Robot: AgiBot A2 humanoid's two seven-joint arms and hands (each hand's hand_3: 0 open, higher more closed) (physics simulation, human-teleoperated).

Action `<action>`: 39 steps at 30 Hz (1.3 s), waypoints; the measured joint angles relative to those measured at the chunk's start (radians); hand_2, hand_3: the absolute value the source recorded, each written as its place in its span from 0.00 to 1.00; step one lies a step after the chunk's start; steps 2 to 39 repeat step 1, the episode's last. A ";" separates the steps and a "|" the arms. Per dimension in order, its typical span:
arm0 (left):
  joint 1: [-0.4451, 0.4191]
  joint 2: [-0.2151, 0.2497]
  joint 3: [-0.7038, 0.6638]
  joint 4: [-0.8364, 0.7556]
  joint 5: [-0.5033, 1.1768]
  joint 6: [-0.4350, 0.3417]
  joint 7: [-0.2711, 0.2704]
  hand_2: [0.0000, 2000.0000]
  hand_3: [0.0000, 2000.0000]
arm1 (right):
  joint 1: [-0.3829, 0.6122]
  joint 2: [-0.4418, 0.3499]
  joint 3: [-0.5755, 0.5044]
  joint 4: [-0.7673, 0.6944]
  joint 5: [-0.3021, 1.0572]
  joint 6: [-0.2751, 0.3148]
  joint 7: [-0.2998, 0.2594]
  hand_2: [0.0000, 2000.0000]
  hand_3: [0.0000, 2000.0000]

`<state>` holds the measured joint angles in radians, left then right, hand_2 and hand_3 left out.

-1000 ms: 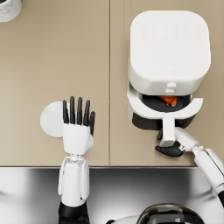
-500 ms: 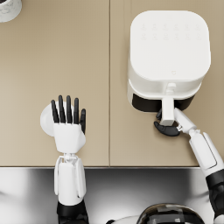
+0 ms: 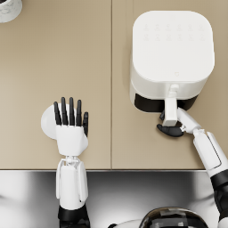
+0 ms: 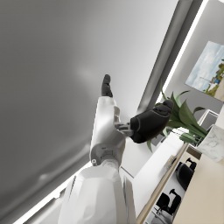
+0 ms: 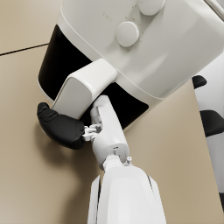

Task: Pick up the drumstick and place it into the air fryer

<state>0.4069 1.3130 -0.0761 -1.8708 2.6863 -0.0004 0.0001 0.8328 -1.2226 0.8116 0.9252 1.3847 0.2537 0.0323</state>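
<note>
The white air fryer (image 3: pixel 171 53) stands at the back right with its drawer pushed in. The drumstick is hidden from every view. My right hand (image 3: pixel 171 129) holds the end of the drawer handle (image 3: pixel 170 107), fingers curled under it. The right wrist view shows the same grip: the dark right hand (image 5: pixel 61 127) lies beneath the white handle (image 5: pixel 83 89) of the fryer (image 5: pixel 166 48). My left hand (image 3: pixel 70 129) lies flat with fingers stretched apart, holding nothing, partly over a white plate (image 3: pixel 46 121). In the left wrist view the left hand (image 4: pixel 131 118) points away from the table.
A pale round container (image 3: pixel 9 8) sits at the table's far left corner. The tan tabletop (image 3: pixel 111 67) ends at a front edge, with a grey metal strip (image 3: pixel 133 191) below it. A potted plant (image 4: pixel 183 120) shows in the left wrist view.
The fryer drawer, open a second ago with the drumstick showing inside, has slid shut under my right hand. My left hand has drifted left, over the plate.
</note>
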 measured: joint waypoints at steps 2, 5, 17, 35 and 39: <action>0.000 0.000 0.000 0.000 0.000 0.000 0.000 0.00 0.00 | 0.000 0.000 0.000 0.000 0.000 -0.001 0.000 1.00 1.00; 0.000 0.000 0.000 0.000 0.000 0.000 0.000 0.00 0.00 | 0.000 0.000 0.000 0.000 0.000 -0.001 0.000 1.00 1.00; 0.000 0.000 0.000 0.000 0.000 0.000 0.000 0.00 0.00 | 0.000 0.000 0.000 0.000 0.000 -0.001 0.000 1.00 1.00; 0.000 0.000 0.000 0.000 0.000 0.000 0.000 0.00 0.00 | 0.000 0.000 0.000 0.000 0.000 -0.001 0.000 1.00 1.00; 0.000 0.000 0.000 0.000 0.000 0.000 0.000 0.00 0.00 | 0.000 0.000 0.000 0.000 0.000 -0.001 0.000 1.00 1.00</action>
